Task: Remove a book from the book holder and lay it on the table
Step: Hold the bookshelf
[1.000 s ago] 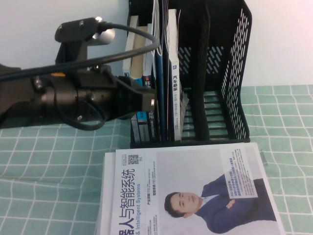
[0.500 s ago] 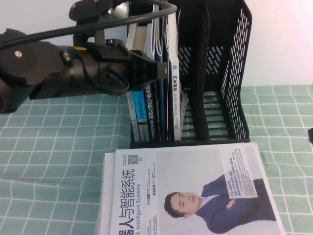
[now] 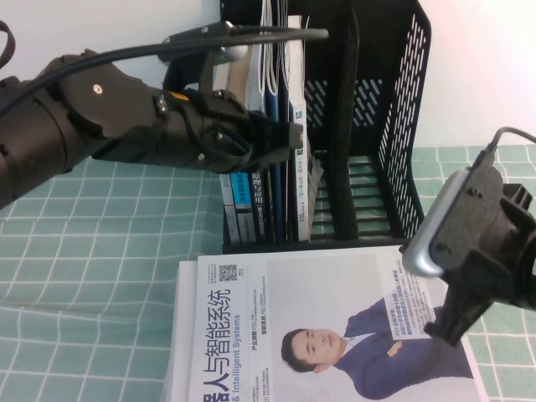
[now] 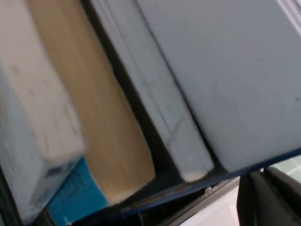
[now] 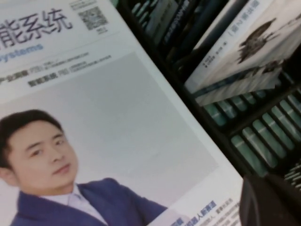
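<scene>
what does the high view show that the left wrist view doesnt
Only the high view shows the black book holder, both arms, the magazine lying flat on the checked tablecloth, the left gripper up at the standing books and the right gripper at the magazine's right edge.

Only the left wrist view shows the books' page edges up close, such as the tan book and the blue cover under it.

Both show the row of standing books.

Magazine (image 3: pixel 327 327) before holder (image 3: pixel 394 126); books (image 3: pixel 272 167) apparently inside left.
</scene>
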You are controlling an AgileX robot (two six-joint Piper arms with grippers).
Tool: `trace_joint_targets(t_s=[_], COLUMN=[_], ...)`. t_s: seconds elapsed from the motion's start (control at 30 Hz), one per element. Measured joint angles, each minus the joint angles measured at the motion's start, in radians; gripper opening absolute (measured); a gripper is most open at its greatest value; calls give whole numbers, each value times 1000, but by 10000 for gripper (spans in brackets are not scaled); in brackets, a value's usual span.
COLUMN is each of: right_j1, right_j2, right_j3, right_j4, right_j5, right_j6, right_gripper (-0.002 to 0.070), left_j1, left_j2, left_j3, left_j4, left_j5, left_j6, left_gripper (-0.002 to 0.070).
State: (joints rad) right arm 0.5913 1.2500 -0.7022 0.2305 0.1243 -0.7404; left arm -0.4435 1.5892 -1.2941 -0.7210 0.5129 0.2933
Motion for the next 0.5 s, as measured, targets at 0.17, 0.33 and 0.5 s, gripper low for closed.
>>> trace_joint_targets(t_s=[0.17, 0.33, 0.5], right_j1=[-105, -256, -251], right_j2=[68, 83, 76], right_j3=[-4, -4, -4], right_j4=[2, 55, -58], right_j5=[-23, -159, -425], right_j6=[103, 164, 361], right_gripper=[-2, -2, -2], left_j1=[0, 0, 0], left_j2=[0, 0, 1], left_j3=[0, 0, 0], left_j4=[4, 4, 4], left_j5=[-32, -44, -44], left_j6=[-64, -73, -73], left_gripper=[-2, -2, -2])
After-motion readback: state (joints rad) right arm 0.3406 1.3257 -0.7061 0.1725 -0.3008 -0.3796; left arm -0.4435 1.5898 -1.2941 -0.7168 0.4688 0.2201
